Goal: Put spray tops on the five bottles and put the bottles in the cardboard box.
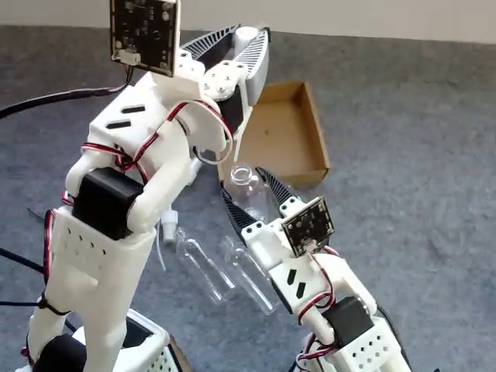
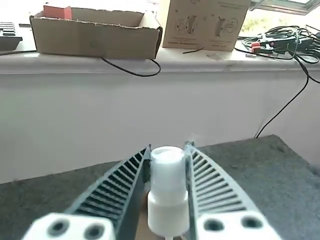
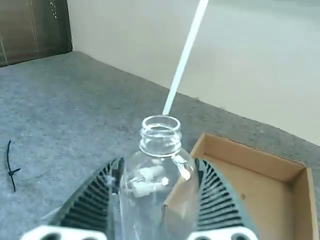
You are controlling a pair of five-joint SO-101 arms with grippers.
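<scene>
Left gripper [image 2: 167,150] clamps the spray top [image 1: 246,36] high at top centre, right gripper [image 3: 157,166] hugs the bottle [image 1: 246,190] mid-frame beside the box [image 1: 283,132], so keep the tube [image 3: 182,55] plumb over the mouth, then lower slowly.

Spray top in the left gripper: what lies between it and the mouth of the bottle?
Only the white tube of the spray top, slanting down toward the bottle; the right wrist view shows its tip close above the mouth.
</scene>
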